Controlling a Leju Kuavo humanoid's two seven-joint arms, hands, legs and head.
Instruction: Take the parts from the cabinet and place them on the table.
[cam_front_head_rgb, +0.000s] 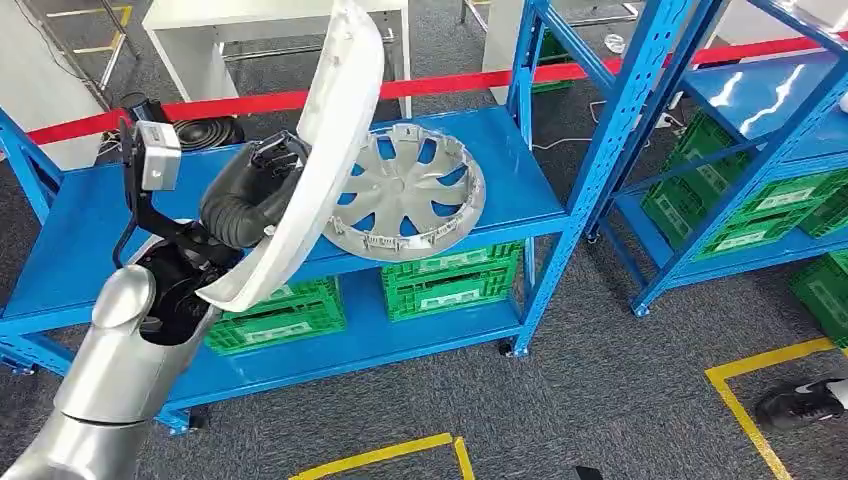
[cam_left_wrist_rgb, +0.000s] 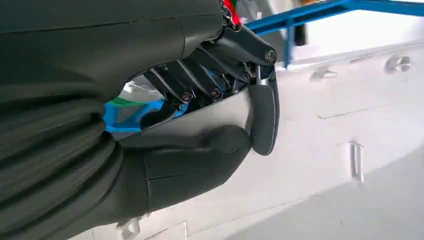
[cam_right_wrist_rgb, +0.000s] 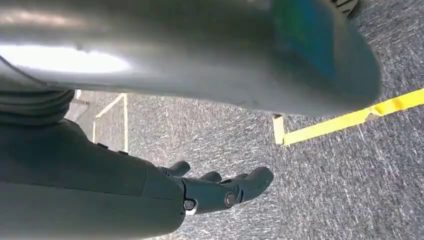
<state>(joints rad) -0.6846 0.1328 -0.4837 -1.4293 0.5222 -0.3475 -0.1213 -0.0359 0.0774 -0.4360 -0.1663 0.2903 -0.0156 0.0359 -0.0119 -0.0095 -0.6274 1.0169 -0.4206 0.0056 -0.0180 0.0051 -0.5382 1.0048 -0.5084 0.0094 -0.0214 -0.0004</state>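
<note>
We've got the left robot hand (cam_front_head_rgb: 262, 185) clamped on the white curved panel (cam_front_head_rgb: 330, 130), lifted off the blue cabinet shelf (cam_front_head_rgb: 90, 220), just beside the silver wheel cover (cam_front_head_rgb: 405, 195). The long axis runs steeply, upper tip away from us, lower tip by the forearm. We're gripping near mid-length, so a swing could clip the cover or twist the panel loose. Our right robot hand (cam_right_wrist_rgb: 220, 192) hangs over carpet, fingers loosely curled, holding nothing

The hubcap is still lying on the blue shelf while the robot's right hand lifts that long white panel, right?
Not quite: the left hand holds the long white panel, as the head view shows. The right hand hangs over the carpet, holding nothing. The silver hubcap does lie on the blue shelf.
</note>
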